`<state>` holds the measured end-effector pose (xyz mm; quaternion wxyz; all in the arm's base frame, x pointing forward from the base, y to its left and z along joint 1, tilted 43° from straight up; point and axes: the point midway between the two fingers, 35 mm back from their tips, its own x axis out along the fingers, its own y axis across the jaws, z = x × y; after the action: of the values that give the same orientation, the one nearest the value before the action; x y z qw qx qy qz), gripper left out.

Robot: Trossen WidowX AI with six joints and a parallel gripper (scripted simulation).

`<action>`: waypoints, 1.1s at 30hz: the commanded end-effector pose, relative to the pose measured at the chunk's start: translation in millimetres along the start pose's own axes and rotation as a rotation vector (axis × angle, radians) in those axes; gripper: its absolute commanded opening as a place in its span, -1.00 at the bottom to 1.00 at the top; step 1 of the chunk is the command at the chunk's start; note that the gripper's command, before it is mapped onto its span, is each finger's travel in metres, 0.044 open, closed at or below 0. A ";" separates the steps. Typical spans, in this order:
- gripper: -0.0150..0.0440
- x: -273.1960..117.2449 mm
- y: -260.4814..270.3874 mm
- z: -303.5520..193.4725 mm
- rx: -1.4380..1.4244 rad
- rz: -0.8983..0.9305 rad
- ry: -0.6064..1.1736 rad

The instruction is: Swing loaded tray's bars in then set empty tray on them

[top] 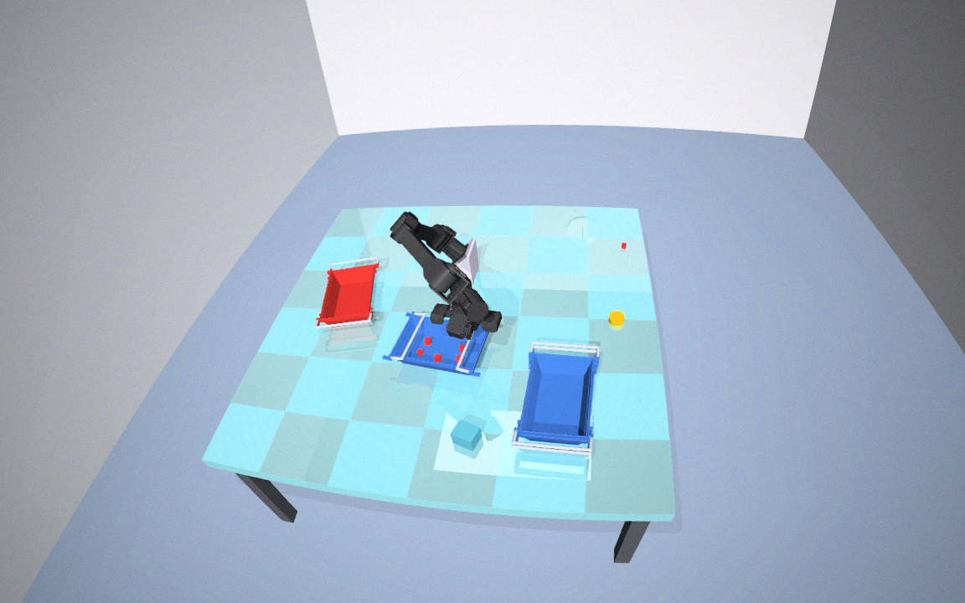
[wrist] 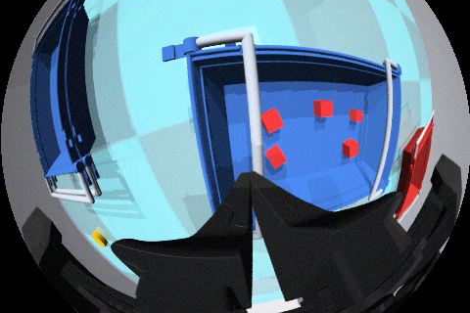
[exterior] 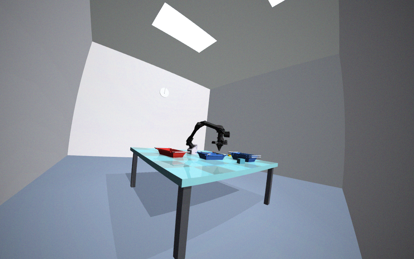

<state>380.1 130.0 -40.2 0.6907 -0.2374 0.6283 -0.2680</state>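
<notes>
The loaded blue tray (top: 433, 366) (exterior: 211, 157) (wrist: 299, 95) stands mid-table with several small red blocks (wrist: 323, 109) on its floor. Its near-gripper bar (wrist: 253, 88) and its far bar (wrist: 389, 108) both lie swung in across its top. My gripper (exterior: 219, 149) (wrist: 247, 179) is shut and empty, pointing down above the tray; in the wrist view its tips overlap the near bar. The empty blue tray (top: 560, 389) (exterior: 243, 157) (wrist: 41, 117) stands apart; its doubled rims and bars look like two nested trays, with the bars out over the ends.
A red tray (top: 348, 294) (exterior: 171, 152) (wrist: 414, 171) stands on the opposite side. A teal cube (top: 466, 435) (exterior: 240, 160) lies near the empty tray. A yellow cylinder (top: 616, 317) (wrist: 99, 239) and a small loose red block (top: 623, 245) lie toward the right edge.
</notes>
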 end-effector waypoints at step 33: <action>1.00 -9.4 -293.1 -31.7 1.556 0.048 0.069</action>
<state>356.3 -43.7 130.8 0.6869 0.2399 0.3774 -0.5730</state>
